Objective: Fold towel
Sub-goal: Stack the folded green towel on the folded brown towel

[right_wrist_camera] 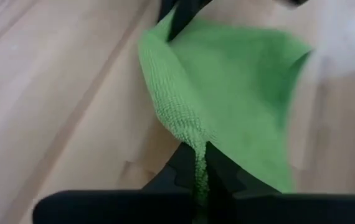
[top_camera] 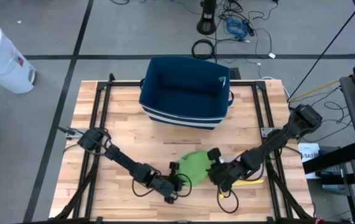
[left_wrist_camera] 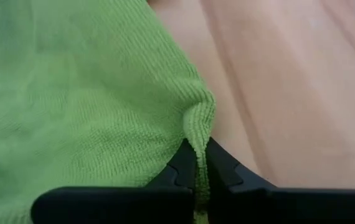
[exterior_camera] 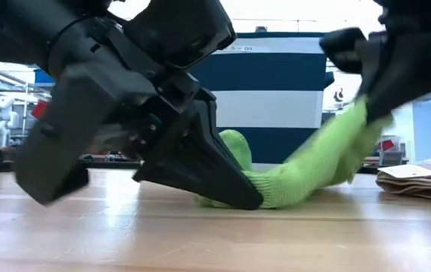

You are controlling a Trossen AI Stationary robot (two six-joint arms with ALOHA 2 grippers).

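A small green towel (top_camera: pixel 194 165) lies bunched on the wooden table, near its front edge, between both grippers. My left gripper (top_camera: pixel 176 180) sits at the towel's near-left corner, shut on it. My right gripper (top_camera: pixel 213 167) sits at the towel's right side, shut on it and raised a little. In the low view the towel (exterior_camera: pixel 299 177) slopes from the table up to the right gripper (exterior_camera: pixel 367 106). The wrist views show the towel (left_wrist_camera: pixel 71 106) (right_wrist_camera: pixel 240 87) spreading away from each pair of shut fingers. My left gripper pinches a puckered corner of the towel's edge (left_wrist_camera: pixel 199 134) between its two fingers, low at the table. The rest of the cloth rises off the wood to the right gripper. My right gripper pinches the towel's corner (right_wrist_camera: pixel 196 146) between its two fingers, slanting down from the table's right. That end is lifted off the table; the cloth runs down from it to the wood, fairly taut.
A dark blue bin with white stripes (top_camera: pixel 185 92) stands at the table's far middle. A yellow object (top_camera: pixel 250 182) lies by the right arm. Folded beige cloth (exterior_camera: pixel 420 181) rests at the table's right. A white bucket (top_camera: pixel 0 57) stands on the floor off the far-left corner.
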